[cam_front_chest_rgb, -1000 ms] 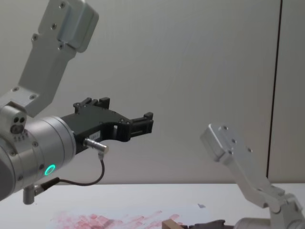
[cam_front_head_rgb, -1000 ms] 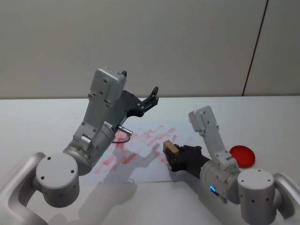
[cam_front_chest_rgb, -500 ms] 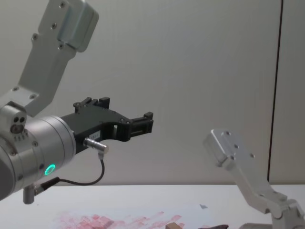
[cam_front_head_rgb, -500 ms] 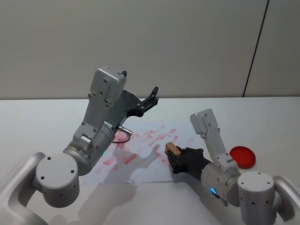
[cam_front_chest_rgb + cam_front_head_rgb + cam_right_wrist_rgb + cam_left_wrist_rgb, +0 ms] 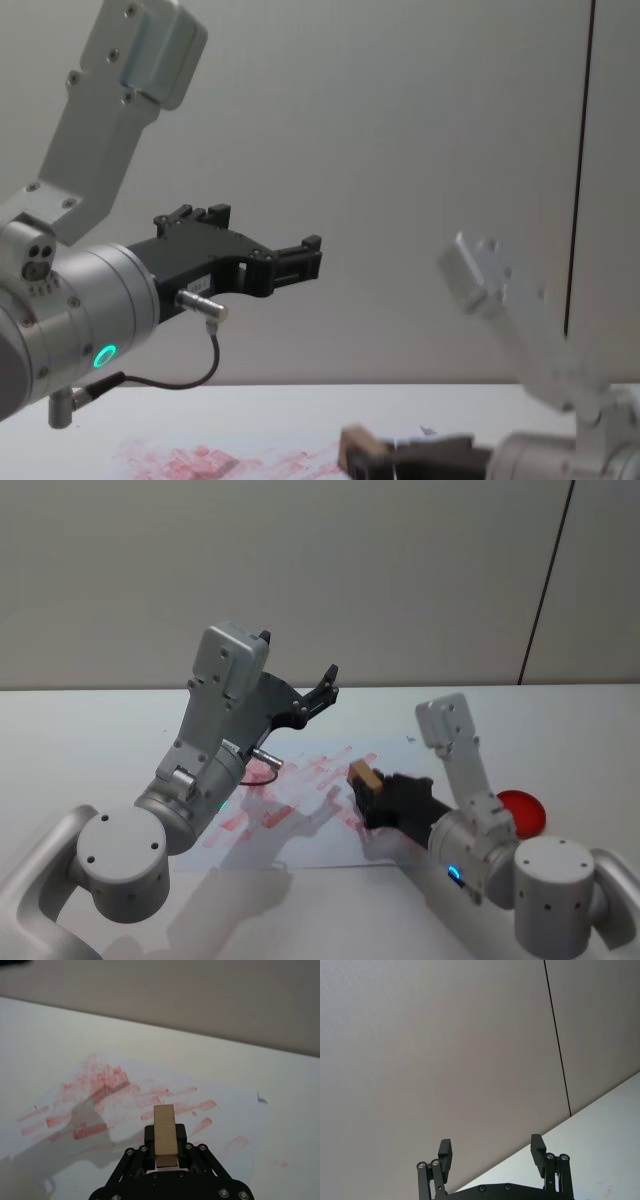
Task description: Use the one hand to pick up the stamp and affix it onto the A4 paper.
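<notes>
One wooden stamp (image 5: pixel 361 774) sits pinched in the right gripper (image 5: pixel 368 792), its light-brown block jutting out past the black fingers over the near right part of the A4 paper (image 5: pixel 300 832). The sheet is already crowded with red-pink rectangular prints. By my reading the pick-up is done and the pressing step is in hand. The next move calls for lifting the stamp up off the paper. The left gripper (image 5: pixel 326 684) is parked high over the sheet's far side, fingers spread. A red disc (image 5: pixel 524 811) lies to the right, well apart.
</notes>
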